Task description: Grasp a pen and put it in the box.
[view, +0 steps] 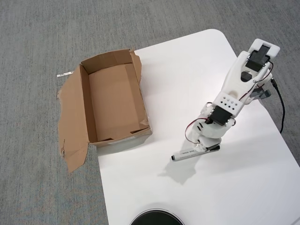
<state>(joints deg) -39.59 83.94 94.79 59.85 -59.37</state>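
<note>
Overhead view: claw [202, 146] sits over the pen [186, 153] at lower right on the worktop [243, 187]; its grip cannot be judged. Carrying to the empty box [114, 101], upper left, remains.

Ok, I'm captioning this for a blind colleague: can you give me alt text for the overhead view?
A white robot arm reaches down over a white table, its gripper at a white pen with a black cap; whether it grips the pen cannot be told. To the left, an open, empty cardboard box with torn flaps overhangs the table edge above grey carpet.
</note>
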